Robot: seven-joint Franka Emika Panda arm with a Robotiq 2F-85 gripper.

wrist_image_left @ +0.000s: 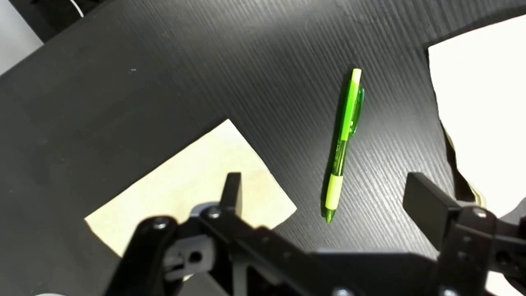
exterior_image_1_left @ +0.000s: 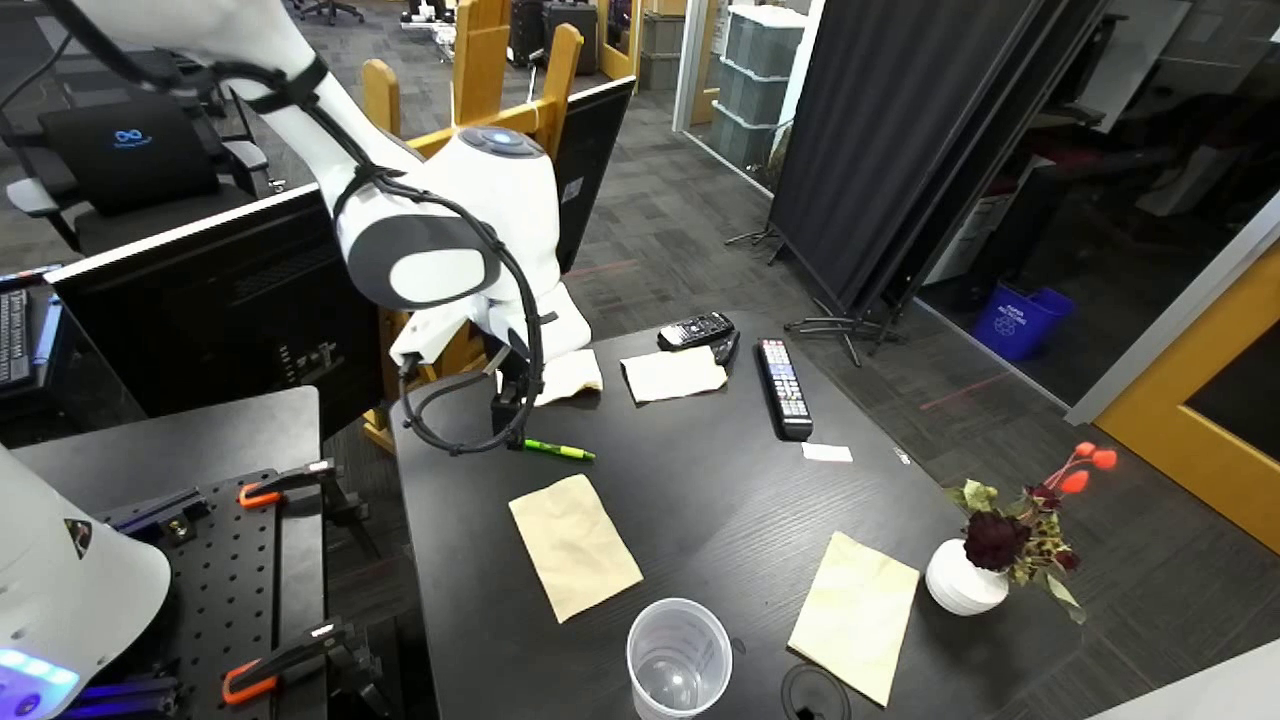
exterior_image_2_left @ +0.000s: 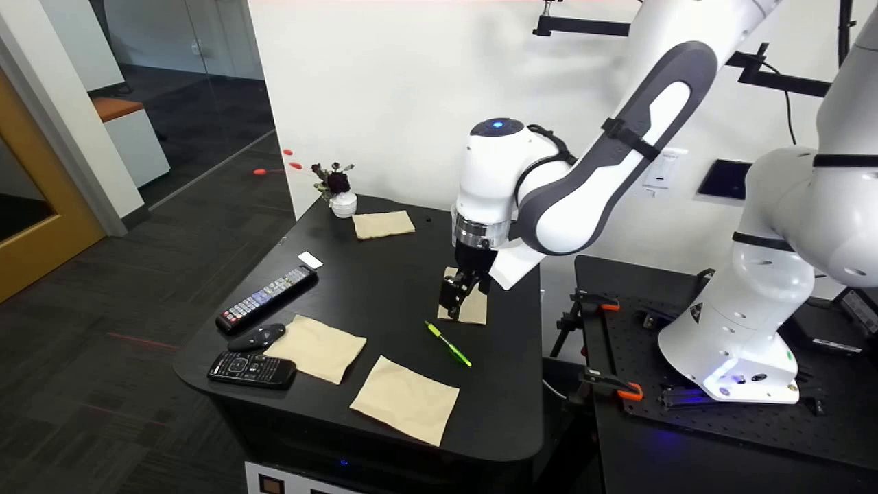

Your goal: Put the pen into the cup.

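Pale glare on the wrist view's tabletop (wrist_image_left: 279, 45), one sheet (wrist_image_left: 485, 102) overexposed.

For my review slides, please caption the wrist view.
Green pen lying on a dark tabletop between a tan sheet and a whiter sheet, empty gripper open in the foreground.

On the table (exterior_image_1_left: 720, 510), a napkin (exterior_image_1_left: 575, 548) between the pen (exterior_image_1_left: 560, 450) and the cup (exterior_image_1_left: 680, 655)
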